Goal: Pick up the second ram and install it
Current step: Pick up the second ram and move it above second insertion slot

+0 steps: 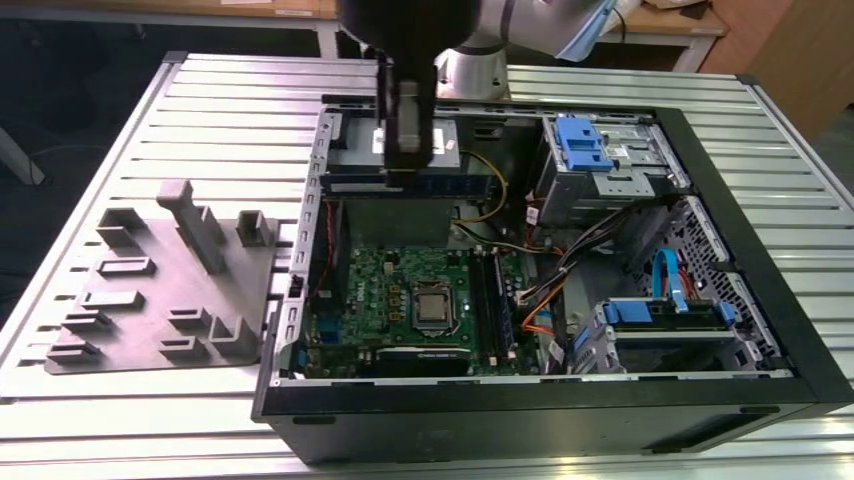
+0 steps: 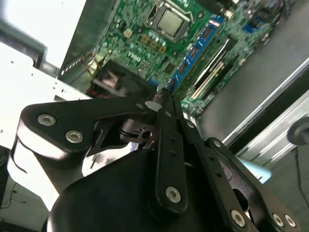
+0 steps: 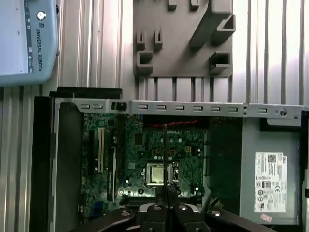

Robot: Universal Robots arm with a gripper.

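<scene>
End effector (image 1: 403,175) clamped narrow on the second ram (image 1: 461,185), hovering over the open computer case (image 1: 785,325).
Carrying step, I'd judge: the stick hangs level, clear of the motherboard (image 1: 387,300), not yet seated; seating calls for squaring its edge to the memory slots (image 1: 501,305).

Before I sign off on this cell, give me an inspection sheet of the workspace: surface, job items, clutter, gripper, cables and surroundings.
Surface: ribbed metal table carrying the open computer case.
Job's things: second ram held level above the case, apart from the motherboard; not yet installed.
Clutter: grey tray with upright blocks, beside the case on the exterior view's left.
Grippers: gripper shut on the second ram.
Cables: loose coloured bundle inside the case.
Surroundings: wooden desks behind the table.
</scene>
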